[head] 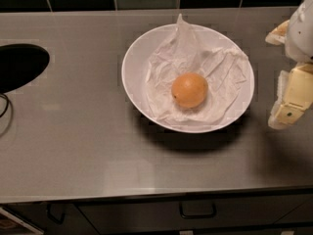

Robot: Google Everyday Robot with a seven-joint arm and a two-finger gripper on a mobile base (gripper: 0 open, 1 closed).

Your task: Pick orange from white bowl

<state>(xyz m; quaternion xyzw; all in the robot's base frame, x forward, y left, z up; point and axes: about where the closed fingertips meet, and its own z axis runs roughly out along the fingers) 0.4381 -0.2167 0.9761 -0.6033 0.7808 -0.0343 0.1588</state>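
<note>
The orange (190, 90) lies in the middle of the white bowl (133, 70), on crumpled white paper (215, 72) that lines it. A small dark stem dot shows on the orange's left side. The bowl stands on a grey countertop, right of centre. My gripper (288, 102) is at the right edge of the view, to the right of the bowl's rim and apart from it. It holds nothing that I can see.
A dark round opening (19, 65) sits in the countertop at the far left, with a thin cable below it. Dark tiles run along the back wall. Drawers with handles (197, 210) lie below the counter's front edge.
</note>
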